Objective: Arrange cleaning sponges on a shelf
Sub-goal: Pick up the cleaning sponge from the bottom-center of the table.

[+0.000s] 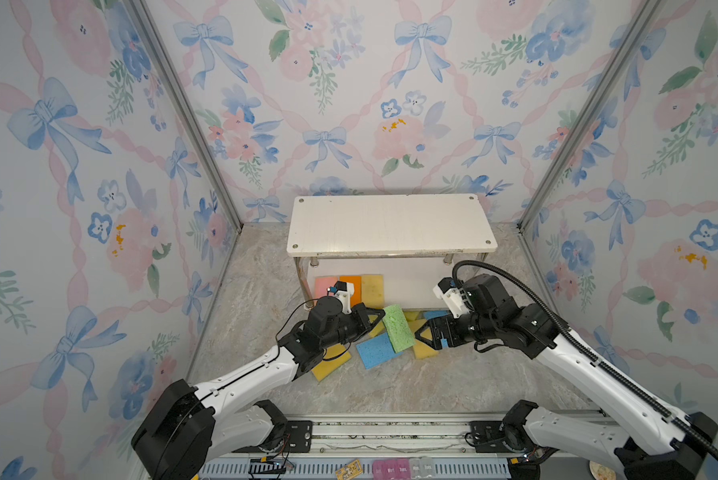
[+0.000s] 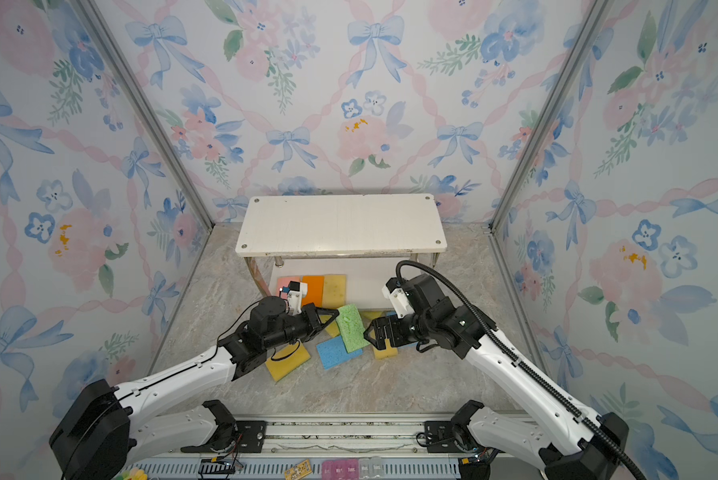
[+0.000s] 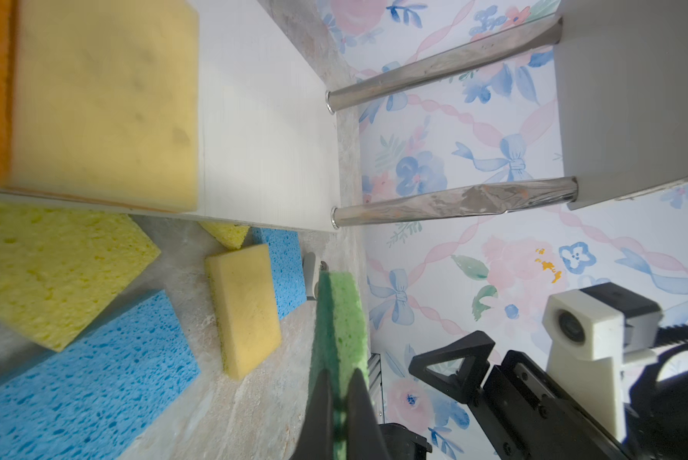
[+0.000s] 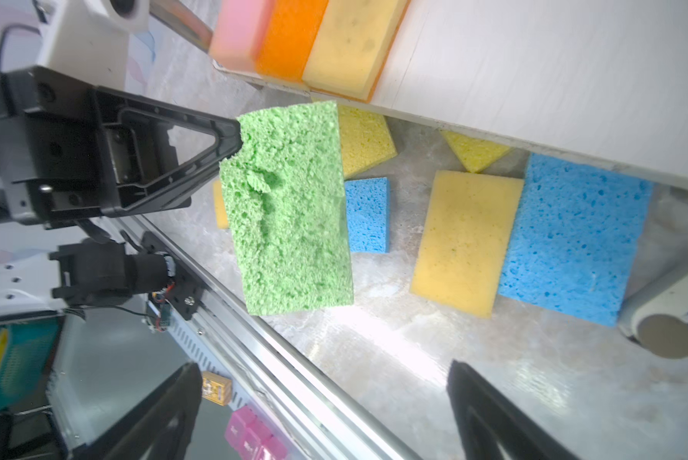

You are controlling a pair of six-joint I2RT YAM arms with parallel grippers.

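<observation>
Plainly, the green sponge is off the table. It hangs in the air in front of the shelf, tilted up on edge between the two arms. The left gripper has hold of it, jaws squeezed tight on the rim at one end, where the foam dents. Most of the sponge sticks out free, and such a thin pinch probably lets it be slid in flat.

The right gripper faces the sponge's far side with its jaws spread wide and nothing between them. In both top views its tips lie just beside the sponge; whether they touch cannot be told.

On the lower board a pink sponge, an orange sponge and a mustard sponge lie flat in a touching row at the robot's left end. The rest of that board is bare, so the likely spot is next to the mustard one.

Three things crowd that way in. The top board hangs over the lower one, leaving a low gap. The right gripper sits before the bare stretch. Loose sponges lie on the table along the board's front edge: a big blue sponge, a second mustard one, a smaller blue one and bright yellow ones, one poking out from under the board.
</observation>
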